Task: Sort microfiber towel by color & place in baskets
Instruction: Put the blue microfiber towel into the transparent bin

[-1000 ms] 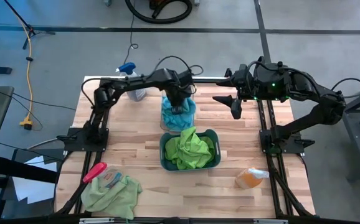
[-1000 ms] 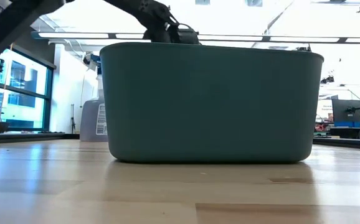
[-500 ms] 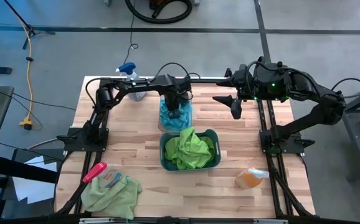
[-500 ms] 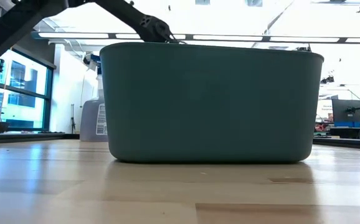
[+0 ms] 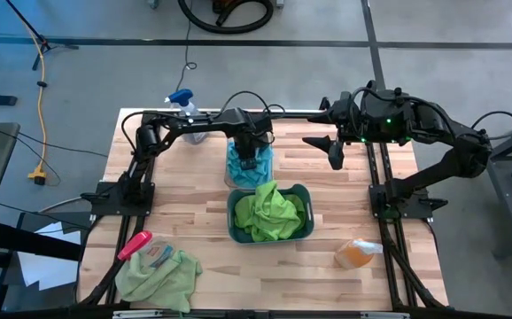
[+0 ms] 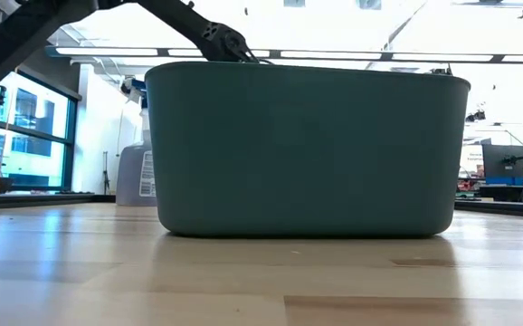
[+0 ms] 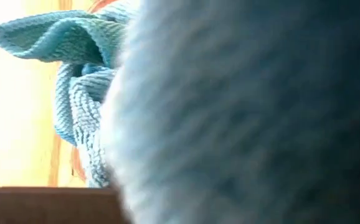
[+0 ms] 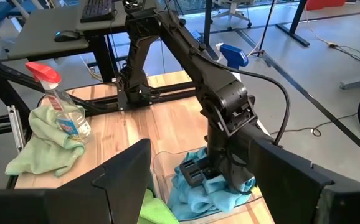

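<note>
My left gripper (image 5: 250, 159) is down inside the clear narrow bin (image 5: 274, 156) at the table's far middle, sunk into the turquoise towels (image 5: 254, 175). The right wrist view shows this gripper (image 8: 198, 173) standing on the blue heap (image 8: 223, 190). Turquoise cloth (image 7: 86, 93) fills the left wrist view at close range. The dark teal bin (image 5: 302, 232) just nearer holds lime green towels (image 5: 269, 213). One more green towel (image 5: 159, 275) lies at the near left corner. My right gripper (image 5: 336, 159) hangs open above the far right of the table, touching nothing.
A spray bottle with a red head (image 5: 141, 248) lies on the loose green towel (image 8: 43, 140). A blue-trigger spray bottle (image 5: 185, 106) stands at the far left. An orange bottle (image 5: 358, 254) lies near right. The teal bin (image 6: 307, 149) blocks the low view.
My left gripper went down from just above the clear bin into it and pushed the turquoise towels lower. It has stayed there for the last half second. The right arm kept still.
</note>
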Controlling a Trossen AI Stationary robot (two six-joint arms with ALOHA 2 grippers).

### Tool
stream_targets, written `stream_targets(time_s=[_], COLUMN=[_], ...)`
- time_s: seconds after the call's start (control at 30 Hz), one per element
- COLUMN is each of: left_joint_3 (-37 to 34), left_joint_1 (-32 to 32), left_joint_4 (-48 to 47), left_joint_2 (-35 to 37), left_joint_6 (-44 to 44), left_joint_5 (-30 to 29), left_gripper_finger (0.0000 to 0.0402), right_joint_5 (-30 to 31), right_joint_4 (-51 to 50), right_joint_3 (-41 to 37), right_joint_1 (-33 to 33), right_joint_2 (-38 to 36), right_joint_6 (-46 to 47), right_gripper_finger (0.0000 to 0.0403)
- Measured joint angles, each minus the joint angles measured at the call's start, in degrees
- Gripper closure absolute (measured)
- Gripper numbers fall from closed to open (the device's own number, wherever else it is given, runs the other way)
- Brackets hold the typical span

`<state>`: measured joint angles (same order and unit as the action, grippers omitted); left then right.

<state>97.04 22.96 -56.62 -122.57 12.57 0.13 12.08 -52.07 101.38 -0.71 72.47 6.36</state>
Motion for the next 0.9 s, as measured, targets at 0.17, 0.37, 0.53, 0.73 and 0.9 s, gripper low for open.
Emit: stream_targets(time_s=[0.17, 0.37, 0.53, 0.73, 0.9], left_joint_3=[-0.2, -0.2, -0.2, -0.2, -0.2], left_joint_1=[-0.1, -0.2, -0.1, 0.0, 0.0], left_joint_4=[-0.2, -1.2, -1.9, -3.1, -3.6], left_joint_2=[1.7, 6.6, 11.9, 17.9, 23.4], left_joint_6=[-0.4, -0.5, -1.1, -2.0, -3.6], left_joint_5=[0.5, 1.1, 1.3, 1.2, 1.0], left_gripper_finger=[0.0231, 0.0195, 0.0189, 0.0189, 0.0189], right_joint_5=[0.0, 0.0, 0.0, 0.0, 0.2], right_joint_4=[0.0, 0.0, 0.0, 0.0, -0.2], right_joint_3=[0.0, 0.0, 0.0, 0.0, 0.0], right_joint_1=[0.0, 0.0, 0.0, 0.0, 0.0], right_joint_2=[0.0, 0.0, 0.0, 0.0, 0.0], right_joint_6=[-0.5, -1.9, -3.8, -5.5, -5.9], right_gripper_finger=[0.0135, 0.0135, 0.0135, 0.0135, 0.0135])
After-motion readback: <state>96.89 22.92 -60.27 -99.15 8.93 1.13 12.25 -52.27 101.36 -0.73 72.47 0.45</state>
